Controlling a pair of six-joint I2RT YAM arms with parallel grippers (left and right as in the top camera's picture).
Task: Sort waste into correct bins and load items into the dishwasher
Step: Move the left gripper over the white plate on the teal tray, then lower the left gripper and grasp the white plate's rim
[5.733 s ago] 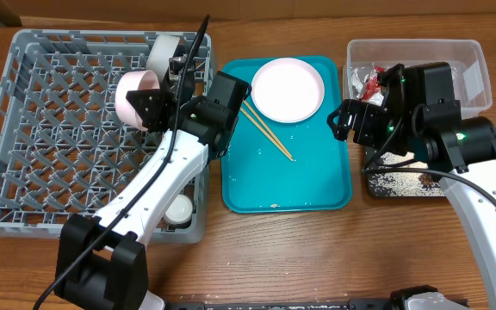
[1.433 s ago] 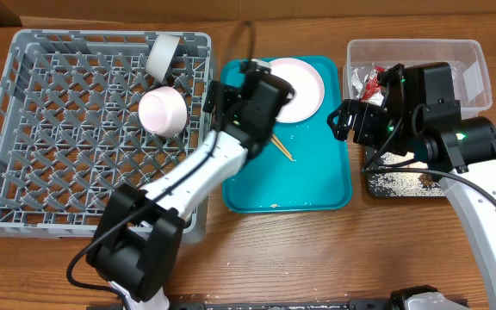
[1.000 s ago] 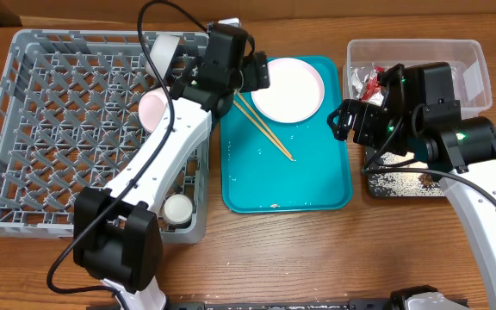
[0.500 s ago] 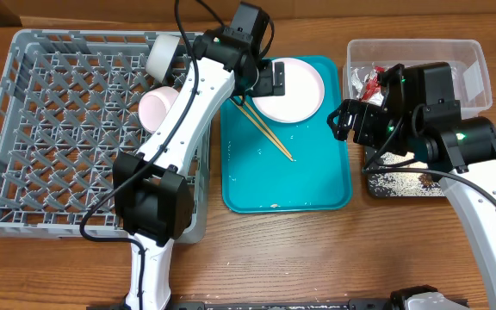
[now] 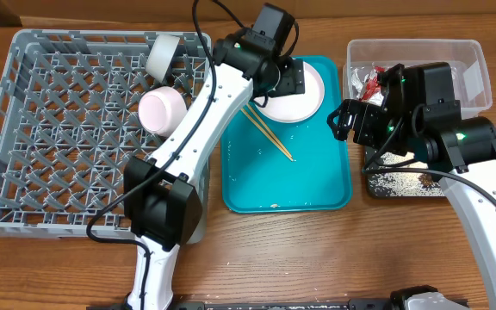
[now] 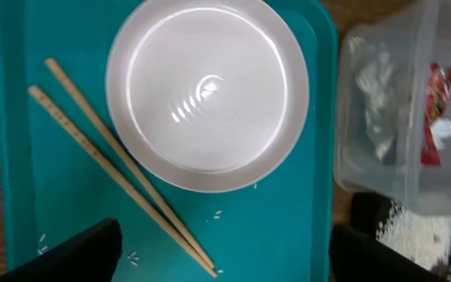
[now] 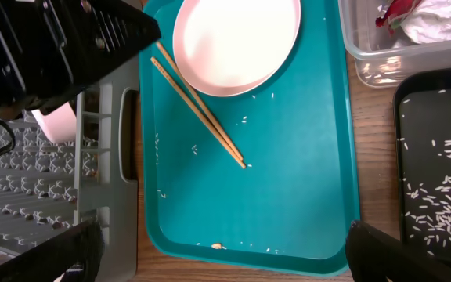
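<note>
**Next up, the chopsticks: left arm open above the tray**

Evidently the chopsticks are the target. The plate lies flat and empty at the far end of the teal tray (image 5: 287, 185). The left gripper (image 5: 288, 77) hangs over the tray, fingers spread wide with nothing between them, which looks like a line-up for a chopstick grasp. Two chopsticks (image 6: 120, 188) lie slantwise along the plate's rack-side edge, so close that I cannot tell whether they touch. A finger coming down on that side could knock the plate. A few rice grains (image 7: 245, 119) are scattered on the teal tray.

The dish rack (image 5: 24, 172), holding a pink bowl (image 5: 162, 110) and a white cup (image 5: 164, 53), sits just beside the teal tray. The right gripper (image 5: 350, 120), also open and empty, hovers between the teal tray and the two bins. These are the clear tub (image 5: 480, 60), holding a wrapper (image 5: 373, 82) and tissue (image 7: 437, 27), and the black tray (image 5: 403, 182), strewn with more rice.
</note>
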